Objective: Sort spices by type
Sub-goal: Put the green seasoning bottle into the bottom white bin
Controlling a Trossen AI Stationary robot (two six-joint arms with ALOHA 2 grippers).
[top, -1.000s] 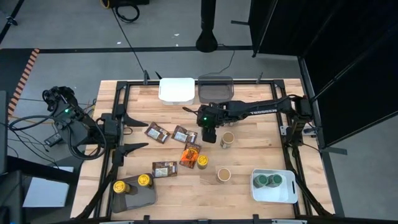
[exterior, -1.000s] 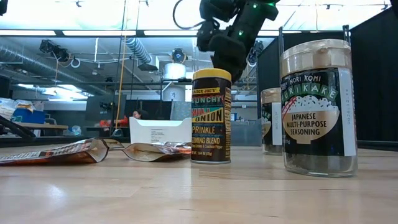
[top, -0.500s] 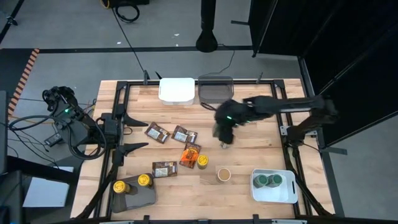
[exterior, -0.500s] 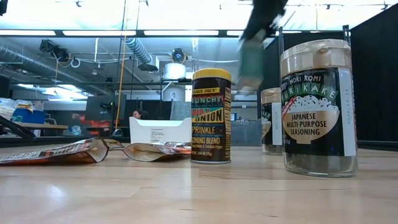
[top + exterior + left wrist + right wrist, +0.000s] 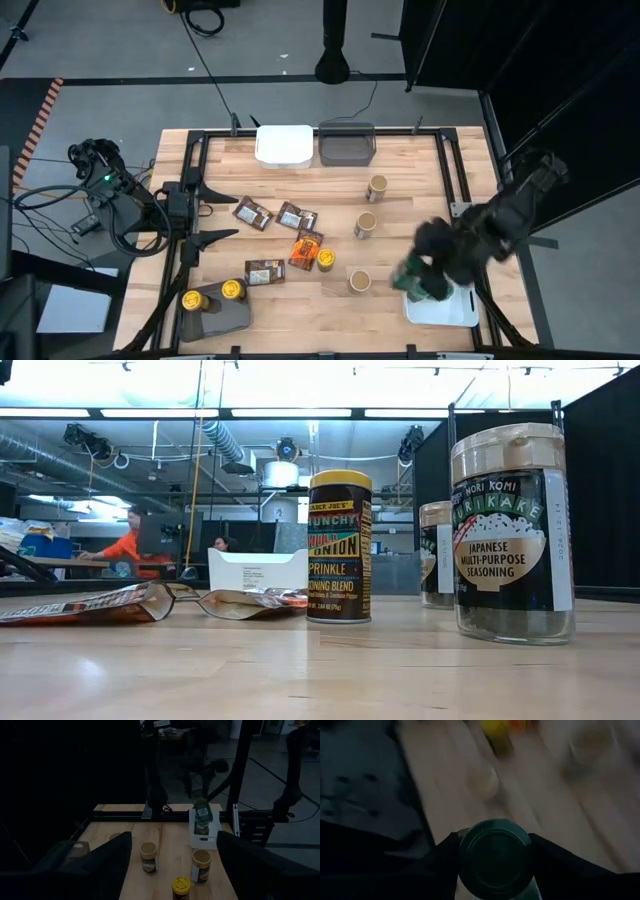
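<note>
Right hand [image 5: 418, 281] clamped on green-lidded jar [image 5: 495, 851], round dark lid, over white tray [image 5: 440, 310].

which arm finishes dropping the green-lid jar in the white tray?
Right. The right gripper already holds the green-lid jar at the white tray near the right corner; the left gripper waits open at the table's far left.

green-lid jar [image 5: 495, 854] in fingers, tan-lid jars [image 5: 365, 224] upright, packets [image 5: 252, 213] flat mid-table

A jar [image 5: 495, 852] is held between the right gripper [image 5: 418, 277] fingers, high above the tray [image 5: 440, 311]. Three jars [image 5: 366, 224] stand to its left, packets [image 5: 294, 217] farther left.
</note>
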